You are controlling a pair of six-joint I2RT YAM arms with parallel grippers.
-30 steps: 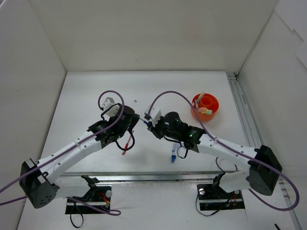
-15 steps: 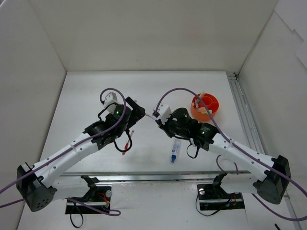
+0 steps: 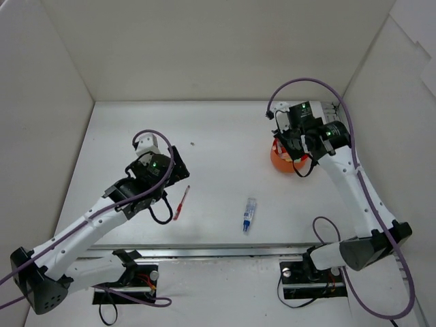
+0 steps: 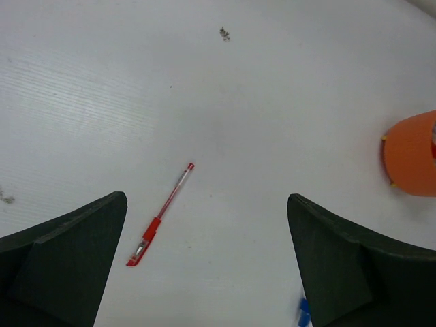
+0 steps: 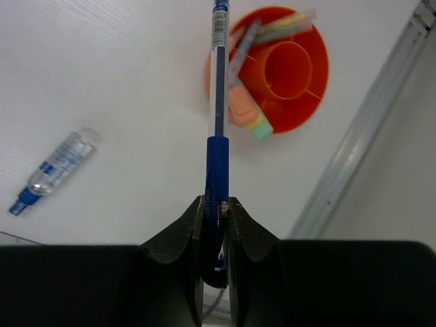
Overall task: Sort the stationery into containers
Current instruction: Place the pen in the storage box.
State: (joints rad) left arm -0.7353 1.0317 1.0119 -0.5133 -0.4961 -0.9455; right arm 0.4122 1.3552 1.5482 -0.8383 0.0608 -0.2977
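My right gripper [image 5: 216, 201] is shut on a blue pen [image 5: 216, 122] and holds it above the orange cup [image 5: 296, 68], the pen's far end over the cup's near rim. Several markers [image 5: 246, 109] stand in the cup's outer compartments. From above, the right gripper [image 3: 298, 153] hides part of the cup [image 3: 279, 160]. A red pen [image 4: 161, 213] lies on the table under my open, empty left gripper [image 4: 206, 197], just inside its left finger. The left gripper [image 3: 176, 165] hangs above and left of the red pen [image 3: 180, 203]. A blue-capped clear one [image 3: 248, 215] lies near the front.
White walls enclose the table on three sides. A metal rail [image 3: 344, 157] runs along the right edge, close to the cup, and also shows in the right wrist view as the rail [image 5: 354, 150]. A small dark speck [image 4: 224, 33] lies on the table farther back.
The two grippers were together at the table's middle. My left gripper has opened and drawn back to the left. My right arm has swung the blue pen over to the orange cup.
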